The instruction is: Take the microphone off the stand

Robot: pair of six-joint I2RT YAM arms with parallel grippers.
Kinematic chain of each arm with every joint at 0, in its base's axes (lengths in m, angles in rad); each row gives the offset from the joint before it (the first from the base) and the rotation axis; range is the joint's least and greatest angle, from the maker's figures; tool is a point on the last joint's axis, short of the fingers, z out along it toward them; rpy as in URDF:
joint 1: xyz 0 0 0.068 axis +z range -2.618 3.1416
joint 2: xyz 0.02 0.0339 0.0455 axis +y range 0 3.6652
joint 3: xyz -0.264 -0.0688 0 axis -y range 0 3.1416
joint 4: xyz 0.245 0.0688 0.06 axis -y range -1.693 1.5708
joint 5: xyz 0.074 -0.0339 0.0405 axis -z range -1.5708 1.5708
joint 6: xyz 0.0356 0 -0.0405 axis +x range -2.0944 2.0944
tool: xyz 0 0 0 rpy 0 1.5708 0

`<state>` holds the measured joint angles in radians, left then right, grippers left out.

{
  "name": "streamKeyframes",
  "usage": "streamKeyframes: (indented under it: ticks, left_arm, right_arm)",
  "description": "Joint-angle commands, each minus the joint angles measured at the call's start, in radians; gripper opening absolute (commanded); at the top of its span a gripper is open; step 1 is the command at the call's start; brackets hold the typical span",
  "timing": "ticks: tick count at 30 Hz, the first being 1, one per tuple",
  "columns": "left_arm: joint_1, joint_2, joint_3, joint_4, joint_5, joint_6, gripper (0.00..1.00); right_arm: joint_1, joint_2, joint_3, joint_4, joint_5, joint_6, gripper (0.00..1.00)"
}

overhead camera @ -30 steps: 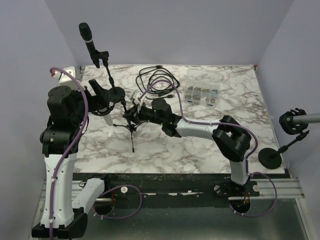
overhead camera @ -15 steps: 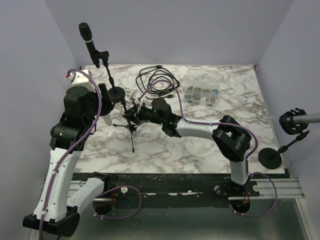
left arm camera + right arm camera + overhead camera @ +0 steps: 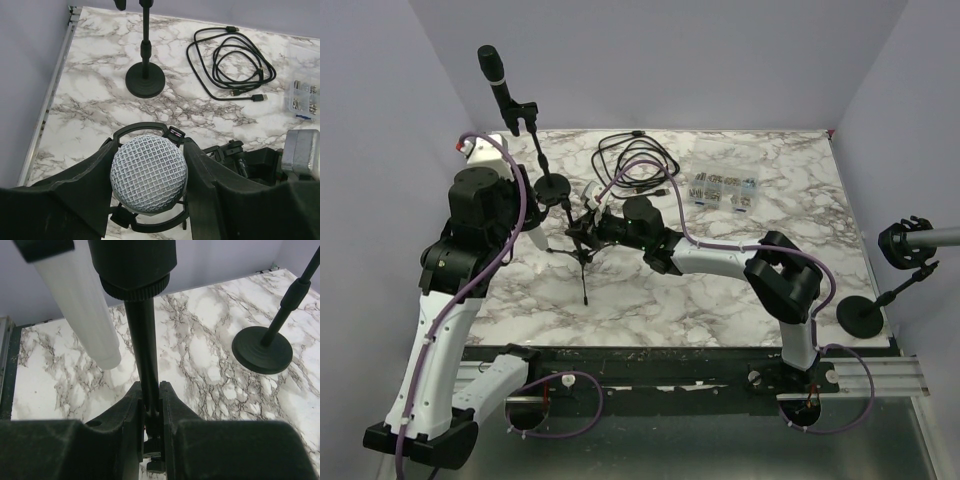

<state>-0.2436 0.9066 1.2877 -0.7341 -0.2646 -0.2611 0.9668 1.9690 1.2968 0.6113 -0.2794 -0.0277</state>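
Observation:
The microphone's silver mesh head [image 3: 148, 172] fills the left wrist view, and my left gripper [image 3: 148, 176] is shut on it, one finger pressed against each side. A black clip ring [image 3: 142, 128] of the stand circles the head. In the top view the microphone's white body [image 3: 533, 238] slants down below the left wrist. The stand is a small black tripod [image 3: 584, 252] at the table's middle left. My right gripper [image 3: 151, 399] is shut on the stand's thin black pole [image 3: 144, 345], with the white microphone body [image 3: 82, 310] just to its left.
A second black microphone [image 3: 494, 72] stands on a round-base stand [image 3: 552, 188] at the back left. A coiled black cable [image 3: 635, 160] and a clear box of small parts [image 3: 723, 188] lie at the back. Another round-base stand [image 3: 860, 316] stands off the table's right edge.
My left arm has swung in toward the stand and its jaws have closed on the microphone head. The right arm has stayed still on the pole.

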Motion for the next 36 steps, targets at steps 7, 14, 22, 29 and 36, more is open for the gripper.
streamKeyframes:
  ticks: [7, 14, 22, 29, 36]
  left_arm:
    - [-0.037, 0.054, 0.281, -0.103, -0.054, 0.093, 0.04]
    - [-0.046, 0.080, 0.488, -0.149, -0.098, 0.123, 0.00]
    - [-0.047, 0.059, 0.704, -0.131, -0.050, 0.041, 0.00]
    - [-0.047, -0.144, 0.528, 0.126, -0.056, -0.106, 0.00]
    - [-0.047, -0.248, 0.374, 0.277, 0.088, -0.239, 0.00]
  right_arm:
    - [0.004, 0.039, 0.007, -0.077, -0.004, 0.015, 0.01]
    - [0.005, 0.055, 0.019, -0.090, -0.008, 0.023, 0.01]
    - [0.004, 0.067, 0.048, -0.117, -0.006, 0.025, 0.08]
    - [0.004, 0.071, 0.055, -0.121, 0.000, 0.070, 0.23]
    - [0.004, 0.019, 0.062, -0.138, 0.028, 0.123, 0.57]
